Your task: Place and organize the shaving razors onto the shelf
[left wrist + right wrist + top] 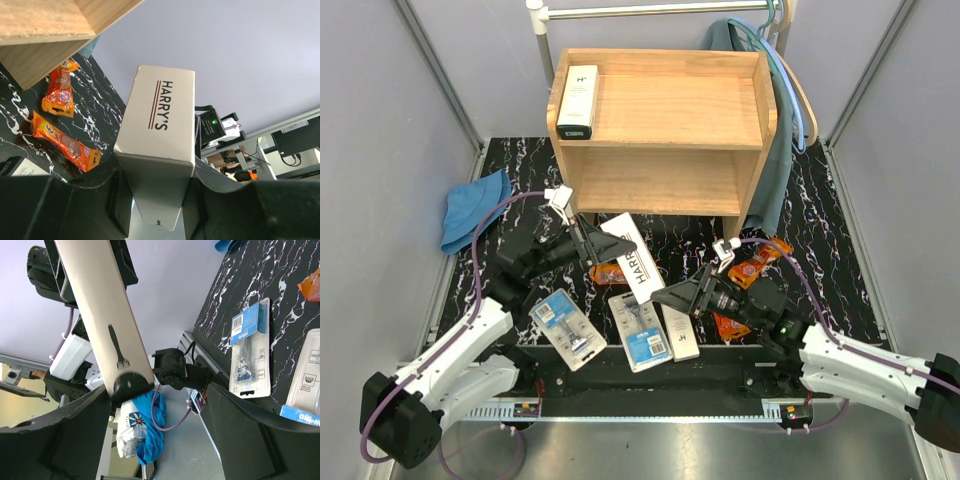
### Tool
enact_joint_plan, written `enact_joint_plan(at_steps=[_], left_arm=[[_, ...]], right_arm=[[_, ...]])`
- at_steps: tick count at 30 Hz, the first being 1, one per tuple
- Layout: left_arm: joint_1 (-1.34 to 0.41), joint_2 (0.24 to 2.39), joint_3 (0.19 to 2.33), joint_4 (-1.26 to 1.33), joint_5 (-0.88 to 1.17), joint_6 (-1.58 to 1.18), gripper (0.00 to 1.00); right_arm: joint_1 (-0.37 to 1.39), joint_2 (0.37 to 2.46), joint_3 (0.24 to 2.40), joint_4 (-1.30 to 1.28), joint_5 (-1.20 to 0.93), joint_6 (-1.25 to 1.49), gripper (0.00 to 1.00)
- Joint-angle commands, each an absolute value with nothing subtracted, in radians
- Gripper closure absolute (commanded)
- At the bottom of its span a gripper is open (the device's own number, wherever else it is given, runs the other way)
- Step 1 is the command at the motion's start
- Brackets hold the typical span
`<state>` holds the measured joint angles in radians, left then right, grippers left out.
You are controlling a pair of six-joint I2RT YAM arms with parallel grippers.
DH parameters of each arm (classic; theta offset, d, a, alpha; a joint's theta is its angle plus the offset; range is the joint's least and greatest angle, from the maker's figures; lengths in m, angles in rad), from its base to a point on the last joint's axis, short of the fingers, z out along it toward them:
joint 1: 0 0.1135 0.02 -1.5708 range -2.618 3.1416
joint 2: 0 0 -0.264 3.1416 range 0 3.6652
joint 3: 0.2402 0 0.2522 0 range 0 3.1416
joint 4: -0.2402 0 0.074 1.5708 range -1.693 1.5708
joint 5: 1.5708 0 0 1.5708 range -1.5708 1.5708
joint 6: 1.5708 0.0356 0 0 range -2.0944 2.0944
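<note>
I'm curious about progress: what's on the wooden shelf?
One white box lies at the left of the shelf's top tier. The lower tier's front shows bare wood; its back is covered.

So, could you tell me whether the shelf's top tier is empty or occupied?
Occupied: one white box with a black end lies flat at the left side of the shelf top tier, in the top view.

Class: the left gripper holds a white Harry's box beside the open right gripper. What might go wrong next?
1. The left gripper grips the Harry's box at one end; it may tilt or slip.
2. The open right gripper sits at its far end and may knock it.
3. A white box already lies on the shelf; it may get bumped.
</note>
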<state>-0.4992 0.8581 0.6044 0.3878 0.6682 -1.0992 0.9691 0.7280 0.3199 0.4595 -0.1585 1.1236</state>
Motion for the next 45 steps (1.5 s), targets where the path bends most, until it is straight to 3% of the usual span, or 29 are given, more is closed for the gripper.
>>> enact_joint_plan(at_steps=[1,5,16,23,28,30,31,32,45], left_arm=[[-0.534,0.874,0.607,0.485,0.623,-1.12,0.96],[-0.543,0.871,0.601,0.485,0.608,-1.117,0.96],[-0.554,0.877,0.586,0.499,0.6,-1.121,0.96],[-0.558,0.877,0.58,0.491,0.6,-1.115,0.87],[-0.558,0.876,0.572,0.483,0.6,-1.108,0.7],[-0.558,0.876,0.574,0.477,0.603,-1.103,0.24],[-0.558,0.876,0.578,0.462,0.604,-1.095,0.06],[-0.56,0.877,0.583,0.448,0.606,-1.088,0.01],[-0.561,0.804,0.762,-0.1,0.479,-0.792,0.01]], right_arm=[[0.98,0.801,0.356,0.607,-0.161,1.108,0.19],[0.983,0.824,0.37,0.63,-0.158,1.109,0.25],[0.986,0.764,0.368,0.584,-0.155,1.101,0.6],[0.988,0.765,0.364,0.591,-0.16,1.103,0.77],[0.988,0.759,0.362,0.588,-0.161,1.101,0.83],[0.988,0.755,0.362,0.584,-0.163,1.1,0.84],[0.988,0.753,0.362,0.584,-0.161,1.1,0.85],[0.988,0.75,0.365,0.58,-0.16,1.098,0.86],[0.988,0.715,0.379,0.514,-0.13,1.095,0.94]])
